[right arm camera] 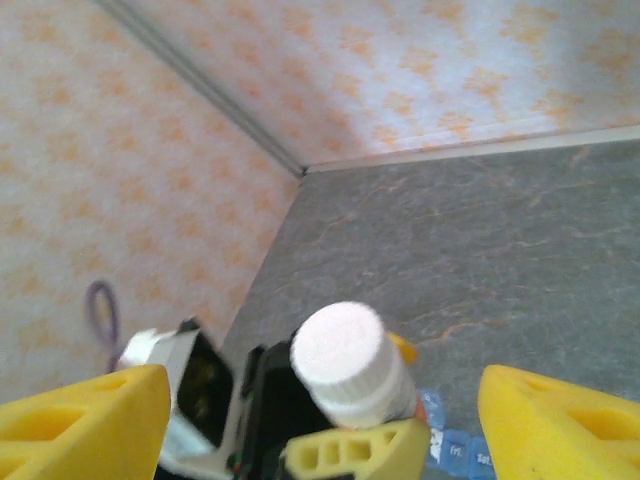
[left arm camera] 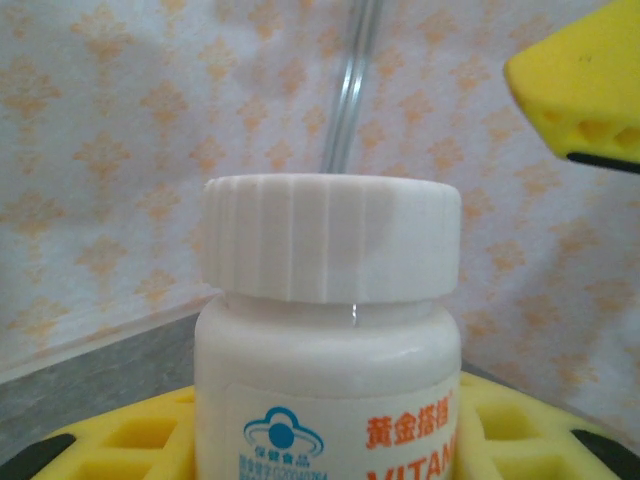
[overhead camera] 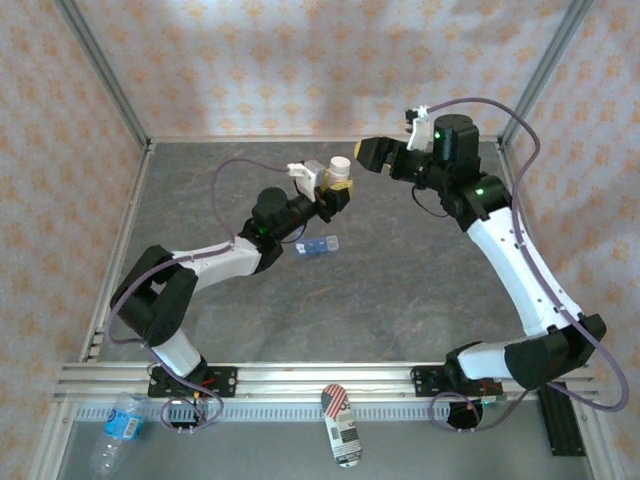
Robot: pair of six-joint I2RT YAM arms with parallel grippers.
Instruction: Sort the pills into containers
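Here, the left pincer [overhead camera: 334, 192] is closed partway on the body of a white vitamin bottle [overhead camera: 340, 170]. Its yellow pads [left arm camera: 130, 440] press on either side of the bottle below the ribbed cap [left arm camera: 330, 235], holding it cap uppermost above the grey table [overhead camera: 420, 290]. The right pincer [overhead camera: 364, 154] stands wide open and grips nothing, just to the right of the bottle in the overhead view. From its own wrist camera, its two yellow fingers [right arm camera: 85, 425] spread to either side of the bottle's cap with clear gaps, touching neither cap nor body. One of those fingers [left arm camera: 585, 80] shows above and to the right of the cap from the left wrist, apart from it. The blue pill organiser [overhead camera: 318, 246], a short strip of joined compartments, lies flat on the table on the near side of the bottle, towards the arm bases, apart from both pincers. From the right wrist, a few of its compartments [right arm camera: 455, 450] show just beneath the bottle. Its lids look to be down.
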